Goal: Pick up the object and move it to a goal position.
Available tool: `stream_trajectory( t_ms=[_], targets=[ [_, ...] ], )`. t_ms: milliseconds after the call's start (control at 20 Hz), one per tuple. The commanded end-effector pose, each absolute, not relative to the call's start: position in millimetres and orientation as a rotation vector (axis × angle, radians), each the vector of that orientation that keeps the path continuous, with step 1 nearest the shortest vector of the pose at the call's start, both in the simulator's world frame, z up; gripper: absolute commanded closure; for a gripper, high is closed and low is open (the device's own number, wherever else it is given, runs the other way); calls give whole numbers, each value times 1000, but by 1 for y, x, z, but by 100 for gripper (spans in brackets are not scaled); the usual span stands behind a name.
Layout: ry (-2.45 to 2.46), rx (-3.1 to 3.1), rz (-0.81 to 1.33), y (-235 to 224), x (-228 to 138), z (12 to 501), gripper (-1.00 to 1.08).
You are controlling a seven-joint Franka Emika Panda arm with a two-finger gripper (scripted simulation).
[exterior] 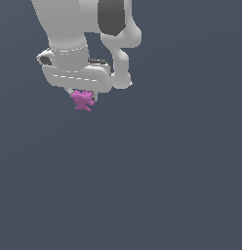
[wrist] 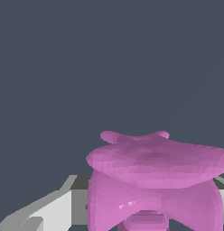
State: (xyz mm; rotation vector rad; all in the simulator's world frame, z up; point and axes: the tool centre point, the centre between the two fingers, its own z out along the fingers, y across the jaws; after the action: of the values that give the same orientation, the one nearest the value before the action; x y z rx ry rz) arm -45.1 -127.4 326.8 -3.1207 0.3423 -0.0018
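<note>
We see a flat slate-blue expanse filling both views, with no edge, seam or shadow to tell surface from room, so we cannot say how high anything hangs above it. No goal marker shows anywhere in either picture.

The white arm [exterior: 89, 29] comes in from the top of the exterior view, toward that view's left, and ends in the broad gripper [exterior: 83, 95]. Just under its body sits the object [exterior: 82, 100], a small magenta lump with spiky lobes, much narrower than the gripper above it.

We judge the carry step to be in hand: the lump sits right between the fingers [wrist: 50, 212] and fills the wrist view close up, so they appear clamped on it, though the contact faces themselves are hidden.

The next move, as we read it, calls for a steady translation to the goal without loosening the grip, since the lump's uneven lobes offer little flat area and could twist or slip.
</note>
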Motion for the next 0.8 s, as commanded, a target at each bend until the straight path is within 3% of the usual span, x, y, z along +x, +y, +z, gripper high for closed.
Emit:
stream_trajectory(
  t_ms=[0, 350, 750],
  targets=[
    [342, -3121, 0, -139, -52, 352, 108],
    [342, -3122, 0, -165, -64, 405, 108],
    [341, -3123, 0, -178, -69, 433, 108]
  ],
)
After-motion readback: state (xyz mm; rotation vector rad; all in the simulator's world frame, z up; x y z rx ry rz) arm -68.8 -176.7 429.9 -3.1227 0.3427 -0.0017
